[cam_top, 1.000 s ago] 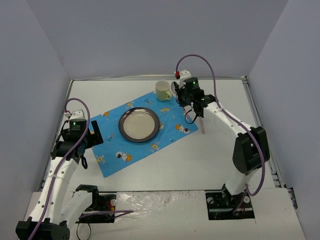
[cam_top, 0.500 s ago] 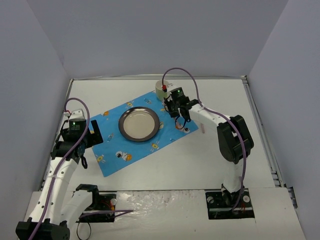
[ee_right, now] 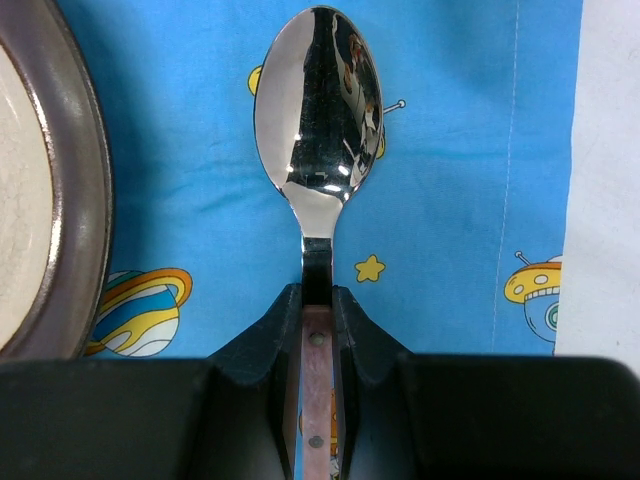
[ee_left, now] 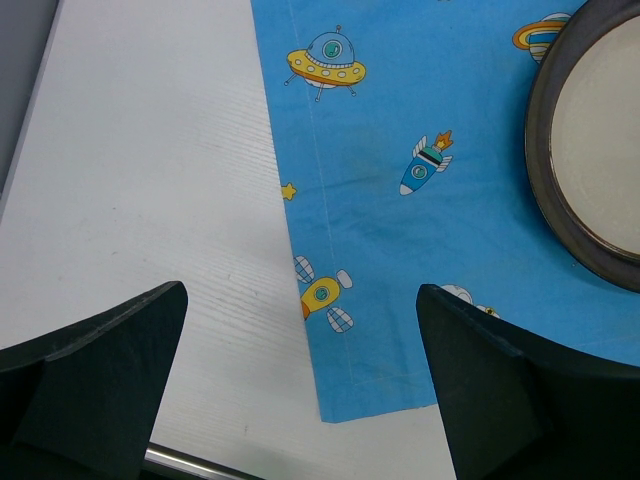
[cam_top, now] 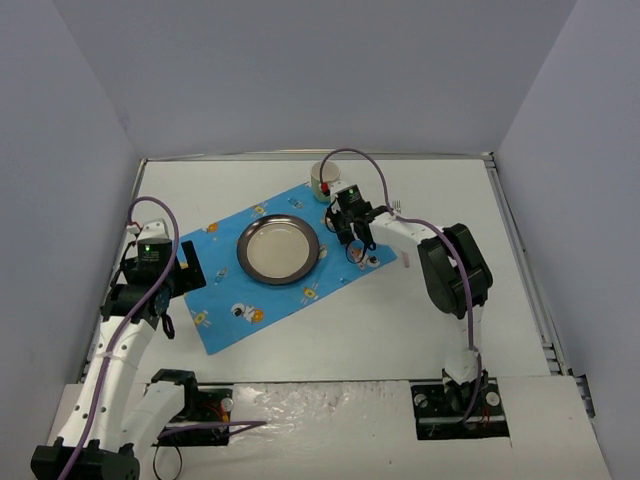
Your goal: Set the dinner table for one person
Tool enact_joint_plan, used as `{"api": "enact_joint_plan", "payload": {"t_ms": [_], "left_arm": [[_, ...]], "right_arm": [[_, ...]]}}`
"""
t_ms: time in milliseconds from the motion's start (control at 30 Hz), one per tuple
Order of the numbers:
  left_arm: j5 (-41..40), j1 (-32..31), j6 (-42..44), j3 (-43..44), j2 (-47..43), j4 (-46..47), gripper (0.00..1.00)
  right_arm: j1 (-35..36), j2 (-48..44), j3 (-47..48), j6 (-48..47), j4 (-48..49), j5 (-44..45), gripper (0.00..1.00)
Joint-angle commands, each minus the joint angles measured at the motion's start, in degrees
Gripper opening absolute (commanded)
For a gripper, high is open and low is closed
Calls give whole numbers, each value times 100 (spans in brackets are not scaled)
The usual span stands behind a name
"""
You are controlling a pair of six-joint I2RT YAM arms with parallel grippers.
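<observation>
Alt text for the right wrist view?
The right tool grips a shiny metal spoon by its riveted pinkish handle, bowl pointing away over a blue cartoon-print cloth placemat. A dark-rimmed round plate edges in at left, white tabletop at right.

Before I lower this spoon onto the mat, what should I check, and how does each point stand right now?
1. Grip on the spoon: ok. The right pincer is shut on its handle, bowl pointing ahead.
2. Position: ok. The spoon is over the mat, right of the plate and clear of its rim.
3. Landing spot: ok. Only bare blue cloth shows around the spoon.
4. Height above the mat: cannot tell from either view.
5. Mug clearance: cannot tell. It sits just beyond the right wrist, partly hidden.
6. Left pincer: ok. It is open, empty and over the mat's left edge, away from the plate.
</observation>
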Motion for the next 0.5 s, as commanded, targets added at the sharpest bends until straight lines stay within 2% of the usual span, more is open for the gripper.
{"api": "enact_joint_plan", "payload": {"t_ms": [0, 467], "left_arm": [[-158, 14, -2, 136, 4, 193, 97], [-141, 14, 10, 139, 34, 210, 97]], "right_arm": [[-40, -63, 13, -108, 385, 136, 0], [-125, 62, -8, -306, 363, 215, 0]]}}
